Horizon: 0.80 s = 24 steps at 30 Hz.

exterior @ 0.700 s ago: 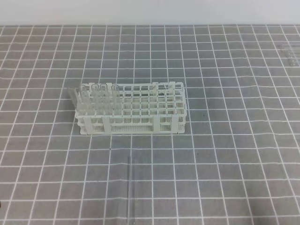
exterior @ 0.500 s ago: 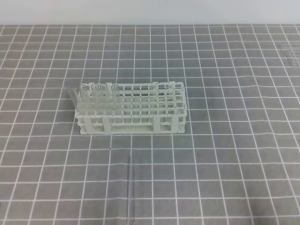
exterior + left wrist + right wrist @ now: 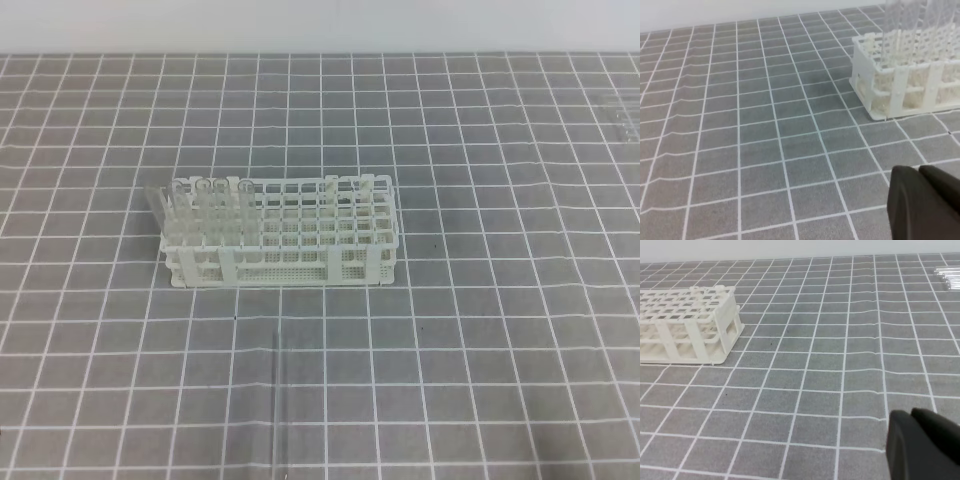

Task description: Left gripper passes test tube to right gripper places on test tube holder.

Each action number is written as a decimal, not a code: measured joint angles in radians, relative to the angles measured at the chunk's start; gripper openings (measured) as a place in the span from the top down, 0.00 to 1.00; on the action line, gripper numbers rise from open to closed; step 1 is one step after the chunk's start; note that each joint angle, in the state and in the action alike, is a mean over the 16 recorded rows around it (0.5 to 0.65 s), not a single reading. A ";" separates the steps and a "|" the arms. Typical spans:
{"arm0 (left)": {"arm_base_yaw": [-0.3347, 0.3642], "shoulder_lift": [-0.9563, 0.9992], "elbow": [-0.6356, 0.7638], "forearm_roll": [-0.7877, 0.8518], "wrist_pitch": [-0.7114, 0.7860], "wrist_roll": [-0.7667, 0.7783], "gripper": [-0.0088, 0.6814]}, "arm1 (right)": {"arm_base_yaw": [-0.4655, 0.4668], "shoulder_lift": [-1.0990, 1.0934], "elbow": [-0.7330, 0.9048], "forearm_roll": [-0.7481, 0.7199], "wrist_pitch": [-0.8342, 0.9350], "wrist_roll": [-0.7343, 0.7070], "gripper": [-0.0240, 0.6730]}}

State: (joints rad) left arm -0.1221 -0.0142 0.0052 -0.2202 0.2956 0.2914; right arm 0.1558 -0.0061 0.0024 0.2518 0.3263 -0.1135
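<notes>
Grey gridded matting (image 3: pixel 480 330) lies bare around the slender clear test tube (image 3: pixel 277 410) in front of the white lattice test tube holder (image 3: pixel 290 235), and with my left gripper (image 3: pixel 927 205) seemingly closed, empty, I risk rolling that faint glass away.

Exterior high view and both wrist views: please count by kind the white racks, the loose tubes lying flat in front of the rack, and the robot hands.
White test tube holder: 1
Clear test tube lying flat in front of it: 1
Black hands: 2 (left hand, right hand)
Total: 4
</notes>
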 joint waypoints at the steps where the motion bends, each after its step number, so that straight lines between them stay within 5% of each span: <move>1: 0.000 0.000 0.000 -0.006 -0.006 0.000 0.99 | 0.000 0.000 0.000 0.000 0.000 0.000 0.97; 10: 0.000 -0.007 0.004 -0.187 -0.128 -0.003 0.99 | 0.000 0.000 0.000 0.055 -0.076 0.000 0.97; 24: 0.000 -0.004 0.002 -0.497 -0.277 -0.007 0.99 | 0.000 0.000 0.000 0.450 -0.325 -0.001 0.97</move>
State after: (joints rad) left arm -0.1222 -0.0177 0.0075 -0.7175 0.0185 0.2841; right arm 0.1558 -0.0061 0.0021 0.7020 0.0014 -0.1143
